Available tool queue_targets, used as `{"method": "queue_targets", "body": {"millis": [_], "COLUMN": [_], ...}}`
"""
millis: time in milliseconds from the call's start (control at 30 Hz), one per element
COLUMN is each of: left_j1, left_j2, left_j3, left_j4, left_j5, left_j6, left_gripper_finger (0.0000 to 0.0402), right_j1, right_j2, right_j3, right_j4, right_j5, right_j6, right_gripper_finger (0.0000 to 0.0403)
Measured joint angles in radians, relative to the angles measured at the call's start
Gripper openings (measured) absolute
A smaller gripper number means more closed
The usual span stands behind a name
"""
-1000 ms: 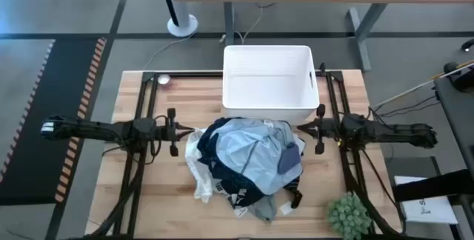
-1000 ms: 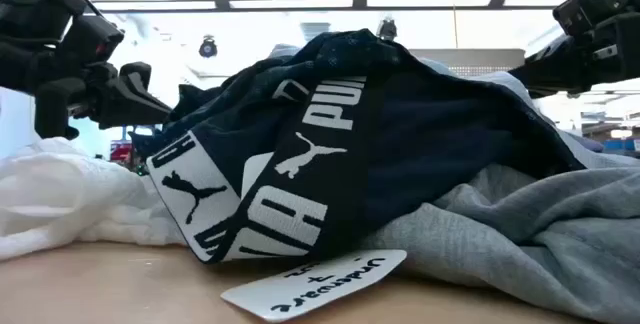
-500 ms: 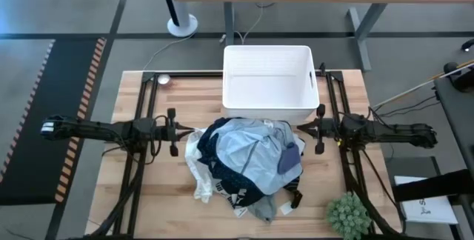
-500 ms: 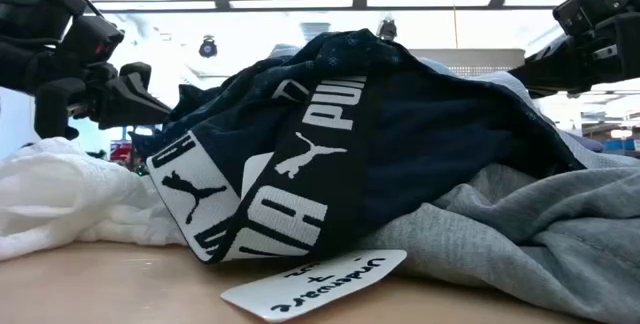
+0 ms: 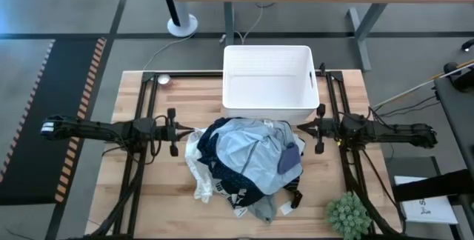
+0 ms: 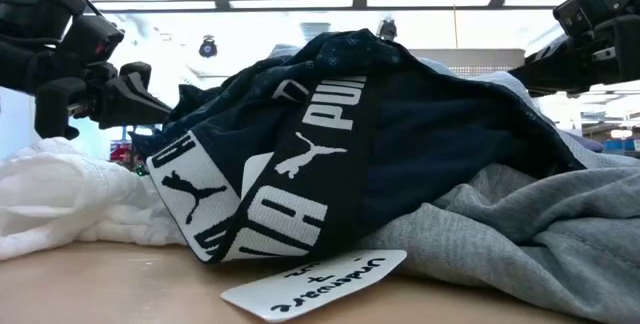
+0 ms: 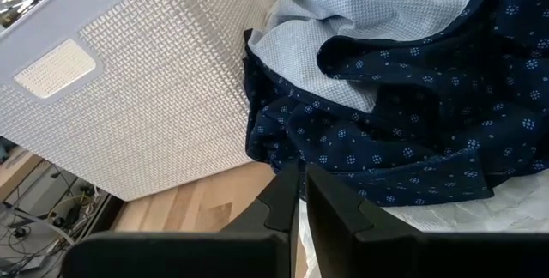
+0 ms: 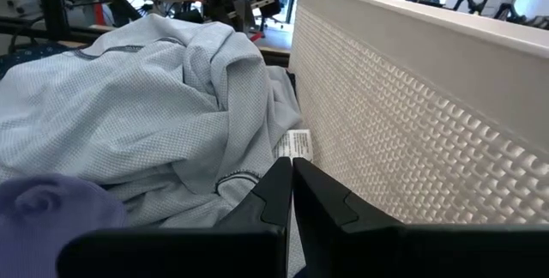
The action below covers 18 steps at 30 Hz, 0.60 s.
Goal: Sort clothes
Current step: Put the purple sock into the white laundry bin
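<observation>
The clothes point(image 5: 248, 164) lie in one heap at the table's middle: a light blue shirt point(image 8: 129, 115) on top, a dark navy dotted garment point(image 7: 429, 123), white fabric point(image 6: 70, 199) at the left, grey fabric point(image 6: 530, 234) at the near right, and a navy piece with a white-lettered band point(image 6: 300, 164). My left gripper point(image 5: 185, 130) hovers shut just left of the heap. My right gripper point(image 5: 300, 129) hovers shut just right of it. Neither holds anything.
A white plastic bin point(image 5: 268, 81) stands at the table's far middle, right behind the heap. A small green plant point(image 5: 348, 214) sits at the near right corner. A paper label point(image 6: 315, 279) lies in front of the heap. Bare wood shows left and right.
</observation>
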Motion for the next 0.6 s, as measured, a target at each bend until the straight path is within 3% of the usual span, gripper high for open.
{"method": "queue_targets", "body": {"millis": [133,300,600], "left_j1": [0.000,0.000,0.000], "left_j2": [0.000,0.000,0.000], "left_j3": [0.000,0.000,0.000], "left_j4": [0.000,-0.001,-0.003], "left_j5": [0.000,0.000,0.000], "left_j6": [0.000,0.000,0.000], "left_gripper_finger": [0.0011,0.0011,0.0011], "right_j1": [0.000,0.000,0.001], "right_j2": [0.000,0.000,0.002], "right_j3": [0.000,-0.004,-0.002], "right_j4": [0.000,0.043,0.203], "right_j5": [0.000,-0.031,-0.049], "right_j6": [0.023,0.307,0.412], "right_gripper_finger": [0.0000,0.0000,0.0000]}}
